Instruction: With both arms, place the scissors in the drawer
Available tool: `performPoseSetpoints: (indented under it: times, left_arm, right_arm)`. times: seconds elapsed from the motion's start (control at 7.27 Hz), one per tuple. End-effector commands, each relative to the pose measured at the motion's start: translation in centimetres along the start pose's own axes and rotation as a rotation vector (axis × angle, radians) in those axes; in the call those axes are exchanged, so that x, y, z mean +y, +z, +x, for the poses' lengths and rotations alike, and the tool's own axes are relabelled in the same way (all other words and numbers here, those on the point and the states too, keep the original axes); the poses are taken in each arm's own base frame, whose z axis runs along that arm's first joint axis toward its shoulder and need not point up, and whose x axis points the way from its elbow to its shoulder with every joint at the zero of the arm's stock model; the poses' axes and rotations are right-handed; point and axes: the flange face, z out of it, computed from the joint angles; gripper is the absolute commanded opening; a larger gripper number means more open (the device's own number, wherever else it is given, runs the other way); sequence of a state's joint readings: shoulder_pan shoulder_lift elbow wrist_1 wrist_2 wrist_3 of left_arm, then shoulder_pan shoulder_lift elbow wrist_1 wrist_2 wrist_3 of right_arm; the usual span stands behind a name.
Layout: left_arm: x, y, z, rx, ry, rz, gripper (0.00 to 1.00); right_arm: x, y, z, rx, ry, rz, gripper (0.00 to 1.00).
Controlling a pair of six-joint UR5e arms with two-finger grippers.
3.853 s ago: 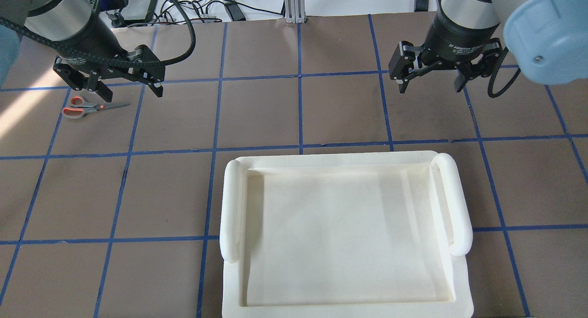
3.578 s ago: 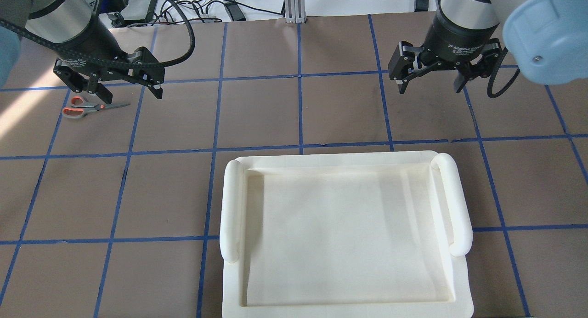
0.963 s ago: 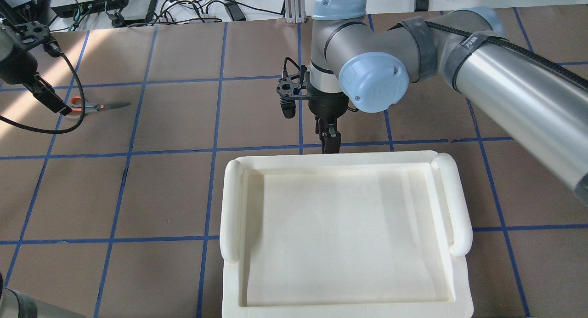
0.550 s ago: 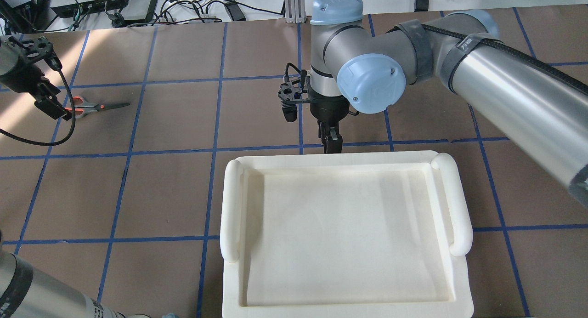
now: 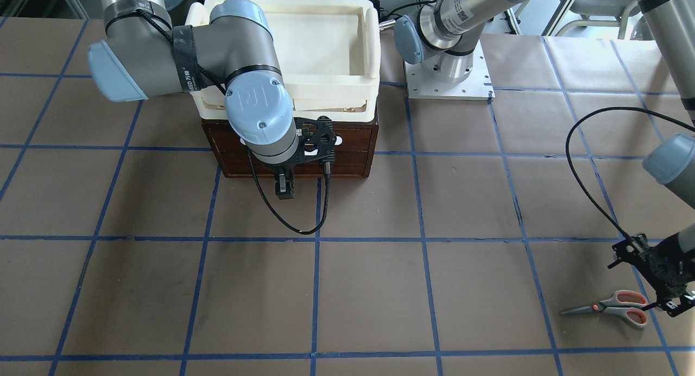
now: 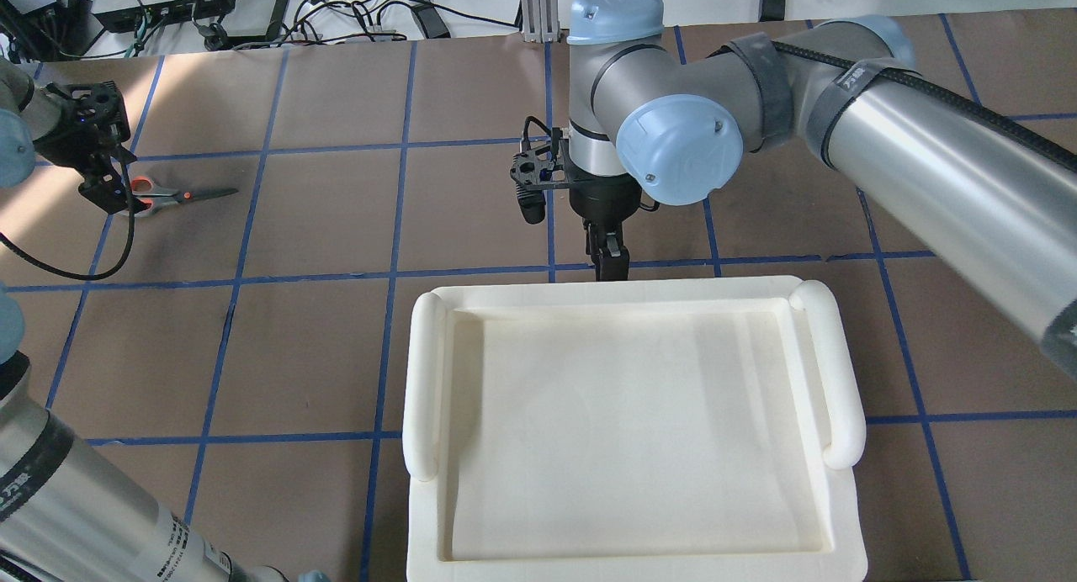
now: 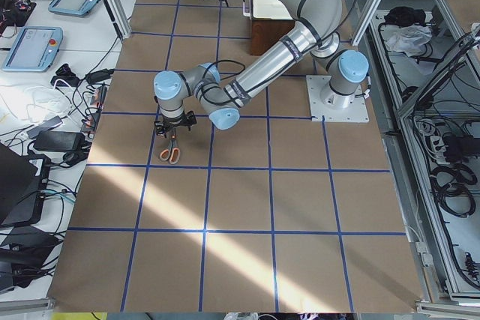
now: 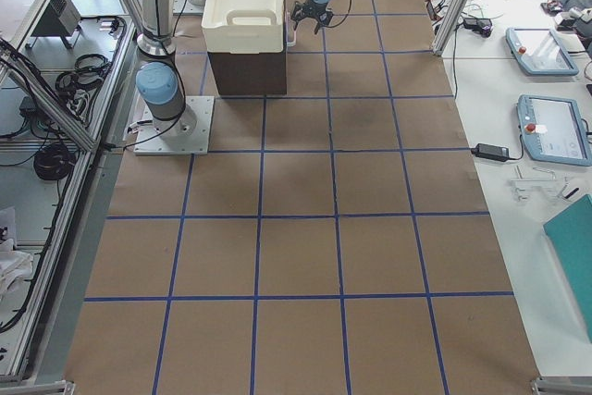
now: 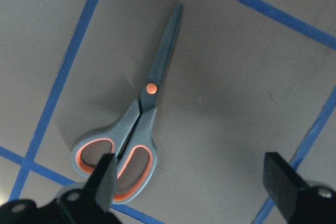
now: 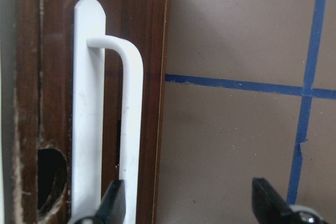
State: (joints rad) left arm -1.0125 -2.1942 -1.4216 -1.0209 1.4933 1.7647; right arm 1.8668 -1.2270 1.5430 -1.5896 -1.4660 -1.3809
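The scissors (image 5: 613, 306) lie flat on the brown table, also seen in the overhead view (image 6: 172, 197) and the left wrist view (image 9: 142, 124). My left gripper (image 9: 194, 187) is open just above them, one fingertip (image 9: 105, 182) over the orange-lined handle loops; it also shows in the overhead view (image 6: 109, 191). The drawer (image 5: 304, 158) is closed in the brown cabinet. My right gripper (image 10: 189, 205) is open in front of it, one fingertip (image 10: 113, 203) close above the white bar handle (image 10: 131, 119). It also shows in the front-facing view (image 5: 284, 188).
A cream-white plastic tray (image 6: 425, 380) sits on top of the cabinet (image 5: 369, 164). The left arm's base plate (image 5: 448, 80) is beside the cabinet. Black cables hang from both wrists. Blue tape lines grid the brown table.
The right arm has swung from the back right to the drawer front below the tray's edge. The left gripper has turned and come down over the scissors' handle end. The scissors have not moved.
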Motion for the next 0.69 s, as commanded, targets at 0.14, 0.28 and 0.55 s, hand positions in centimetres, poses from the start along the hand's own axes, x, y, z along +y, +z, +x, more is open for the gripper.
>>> performPoseSetpoints:
  times: [0.14,0.28,0.55]
  left_arm:
    - [0.3,3.5,-2.3,-0.011,0.067,0.002,0.98]
    - [0.5,4.0,-2.9,-0.012,0.101,0.001,0.98]
    - [0.4,5.1,-3.0,0.0,0.117,0.006,0.93]
  right_arm:
    - [-0.6,-0.1,2.3,-0.16,0.003,-0.015,0.88]
    - [-0.7,1.7,3.8,-0.187,-0.018,-0.017,0.88]
    - [-0.6,3.4,4.4,-0.246,-0.016,-0.027,0.9]
